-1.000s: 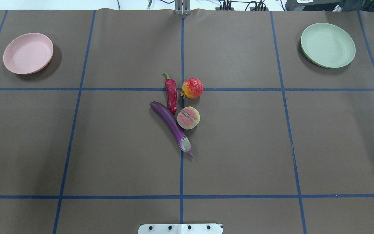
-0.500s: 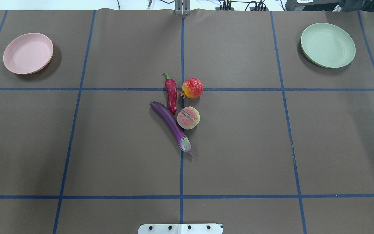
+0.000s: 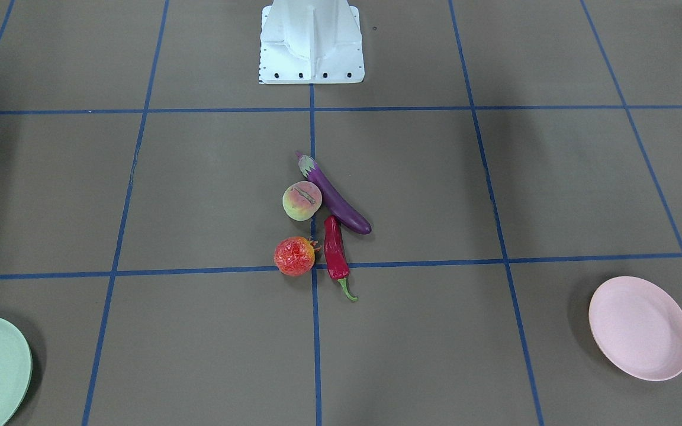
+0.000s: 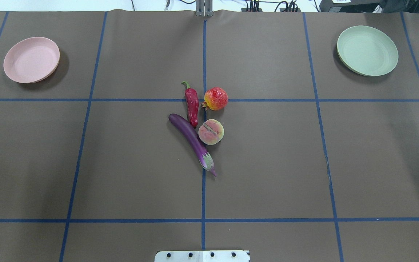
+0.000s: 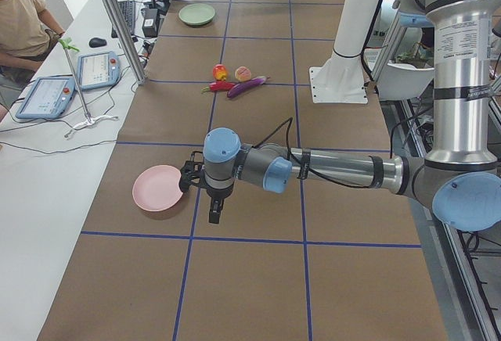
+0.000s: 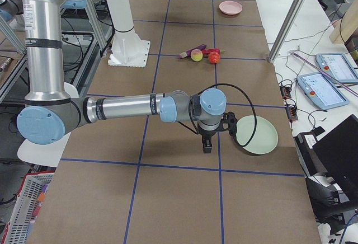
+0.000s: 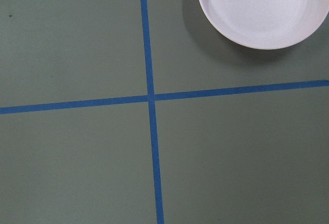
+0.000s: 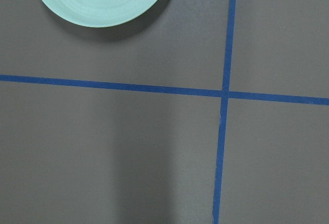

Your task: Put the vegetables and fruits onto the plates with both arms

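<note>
1. Front-facing: eggplant (image 3: 335, 198), chili (image 3: 335, 255), peach (image 3: 302, 201) and pomegranate (image 3: 293, 256) huddle mid-surface, well off every edge.
2. Overhead: nothing has moved in the last second, so I judge picking has not begun. The pink plate (image 4: 31, 59) at the far-left corner and the green plate (image 4: 367, 50) at the far-right corner sit bare. The eggplant's long axis runs diagonally, cap toward my base edge. The chili's stem points at the far edge.
3. Side views: my left fingers (image 5: 213, 216) hang near the pink plate, my right fingers (image 6: 206, 148) near the green. Both hold nothing; released or clenched, I cannot tell.
</note>
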`<state>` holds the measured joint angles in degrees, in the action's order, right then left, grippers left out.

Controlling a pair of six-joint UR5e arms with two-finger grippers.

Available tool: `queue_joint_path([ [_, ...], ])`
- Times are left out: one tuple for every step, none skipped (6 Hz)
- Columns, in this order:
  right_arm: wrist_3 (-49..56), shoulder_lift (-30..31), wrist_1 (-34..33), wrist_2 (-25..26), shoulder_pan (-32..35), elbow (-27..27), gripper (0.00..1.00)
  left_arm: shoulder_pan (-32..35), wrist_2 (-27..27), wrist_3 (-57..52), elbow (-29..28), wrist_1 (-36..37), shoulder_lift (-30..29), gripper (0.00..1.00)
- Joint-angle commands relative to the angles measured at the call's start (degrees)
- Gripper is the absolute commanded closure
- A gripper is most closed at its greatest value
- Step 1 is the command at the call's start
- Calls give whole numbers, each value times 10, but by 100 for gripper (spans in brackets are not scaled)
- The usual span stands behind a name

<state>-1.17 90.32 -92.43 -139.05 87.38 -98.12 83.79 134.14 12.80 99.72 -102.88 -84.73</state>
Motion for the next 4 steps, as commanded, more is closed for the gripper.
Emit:
queue_joint_path([
  [-1, 1, 12, -2, -5, 3, 0, -28, 59, 106, 5, 1, -26, 0],
  [-2, 1, 19, -3, -12, 3, 0, -78, 55, 202, 10, 2, -71, 0],
  [-2, 1, 20, -10, -12, 3, 0, -126, 53, 309, 9, 4, -132, 0],
  [-3, 0, 20, -10, -16, 2, 0, -176, 47, 405, 7, 4, -179, 0],
])
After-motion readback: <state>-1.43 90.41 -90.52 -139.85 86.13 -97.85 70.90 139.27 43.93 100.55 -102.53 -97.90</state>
